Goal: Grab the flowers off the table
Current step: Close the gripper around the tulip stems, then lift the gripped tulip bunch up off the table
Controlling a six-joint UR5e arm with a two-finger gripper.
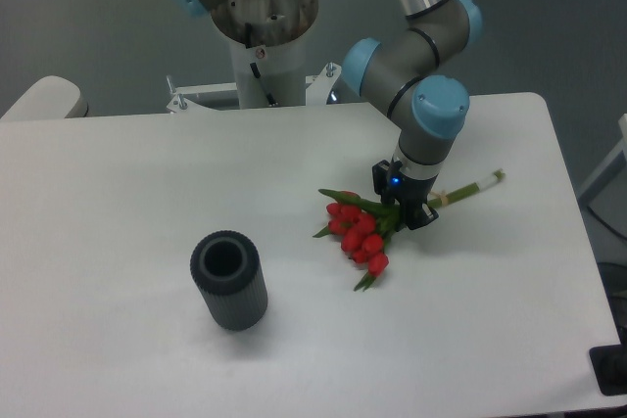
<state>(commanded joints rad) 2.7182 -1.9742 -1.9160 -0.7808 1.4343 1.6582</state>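
Note:
The flowers (pixel 359 231), a small bunch of red tulips with green leaves, lie on the white table (pixel 118 203) right of centre. Their long green stems (pixel 470 187) run up and to the right, ending in a pale tip. My gripper (pixel 409 210) is down at the table, straddling the bunch where the leaves meet the stems. Its dark fingers (pixel 423 214) sit around the stems. The camera looks down on the wrist, so the gap between the fingers is hidden and I cannot tell whether they are closed on the stems.
A dark grey ribbed cylinder (pixel 229 281) stands upright on the table's left-centre front, well apart from the flowers. The arm's base column (pixel 263 46) stands at the table's back edge. The table's right edge (pixel 573 242) is close behind the stem tips.

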